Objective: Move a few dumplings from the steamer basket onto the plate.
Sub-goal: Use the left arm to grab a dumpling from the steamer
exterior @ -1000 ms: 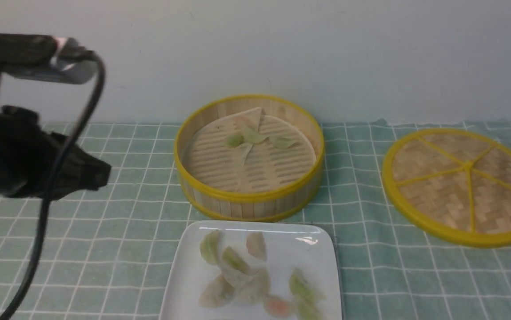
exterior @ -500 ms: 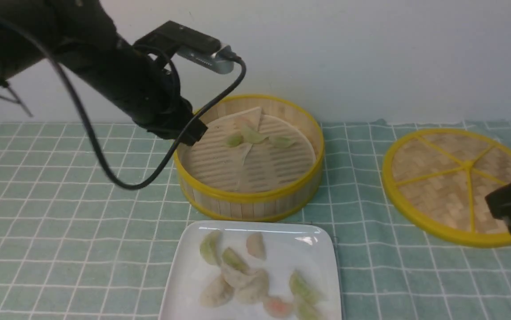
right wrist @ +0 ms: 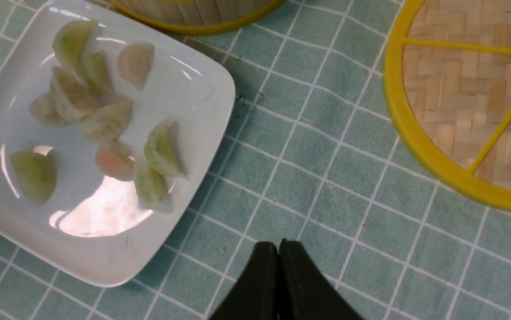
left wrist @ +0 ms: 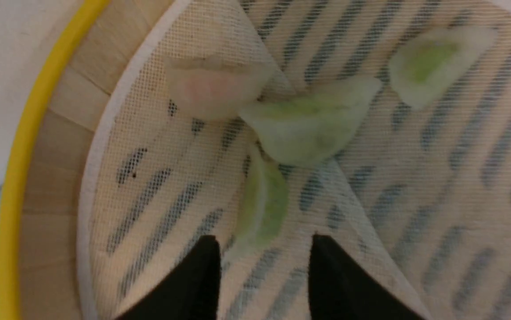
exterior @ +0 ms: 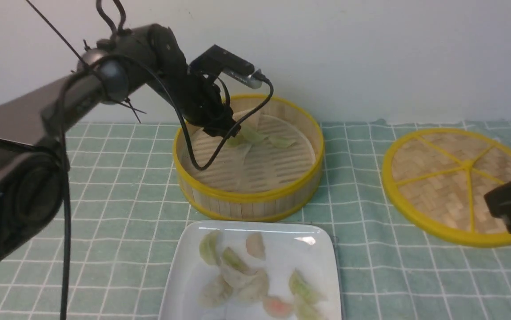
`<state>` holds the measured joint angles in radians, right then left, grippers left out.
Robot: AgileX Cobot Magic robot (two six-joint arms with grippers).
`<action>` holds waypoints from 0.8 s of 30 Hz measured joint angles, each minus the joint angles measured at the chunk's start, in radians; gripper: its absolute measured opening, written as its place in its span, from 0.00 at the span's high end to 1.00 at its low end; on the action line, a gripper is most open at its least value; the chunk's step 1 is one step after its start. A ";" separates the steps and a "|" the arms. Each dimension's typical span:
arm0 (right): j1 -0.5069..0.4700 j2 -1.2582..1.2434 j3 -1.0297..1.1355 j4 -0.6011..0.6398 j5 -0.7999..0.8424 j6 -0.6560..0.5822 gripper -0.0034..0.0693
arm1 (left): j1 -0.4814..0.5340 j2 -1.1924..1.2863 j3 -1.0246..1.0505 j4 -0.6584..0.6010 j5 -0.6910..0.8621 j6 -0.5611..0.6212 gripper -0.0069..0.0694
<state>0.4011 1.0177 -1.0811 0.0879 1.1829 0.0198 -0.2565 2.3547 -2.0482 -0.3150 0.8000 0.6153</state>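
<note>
Pick step: left jaws, spread, flank the end of a pale-green crescent dumpling (left wrist: pixel 262 209) in the round bamboo steamer basket (exterior: pixel 246 204) (right jaws clenched, empty); next: close gently.

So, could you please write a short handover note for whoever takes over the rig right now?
Left end effector: open, low in the basket, jaws astride the end of a green dumpling, not gripped.
Right end effector: shut, empty, over the cloth between plate and lid.
Done: several dumplings on the plate.
Left: four in the basket; likely next, close on the green one and carry it over.
</note>
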 joint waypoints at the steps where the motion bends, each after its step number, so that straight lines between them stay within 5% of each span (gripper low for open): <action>1: 0.000 0.000 0.000 0.000 0.000 0.000 0.97 | 0.000 0.014 0.000 0.000 -0.018 0.008 0.45; 8: 0.000 0.000 0.000 0.000 -0.001 0.000 0.97 | 0.000 0.071 -0.009 -0.005 -0.108 0.046 0.35; 10: 0.000 0.000 0.000 0.000 -0.001 0.000 0.97 | 0.000 0.074 -0.009 -0.008 -0.107 0.046 0.38; 16: 0.000 0.000 0.000 0.000 -0.001 0.000 0.97 | 0.000 0.060 -0.035 -0.005 0.016 -0.004 0.77; 24: 0.000 0.000 0.000 0.010 -0.001 0.001 0.97 | 0.000 -0.076 -0.120 0.005 0.277 -0.110 0.76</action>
<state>0.4011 1.0177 -1.0811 0.0975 1.1822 0.0206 -0.2568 2.2790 -2.1686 -0.3100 1.0766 0.5049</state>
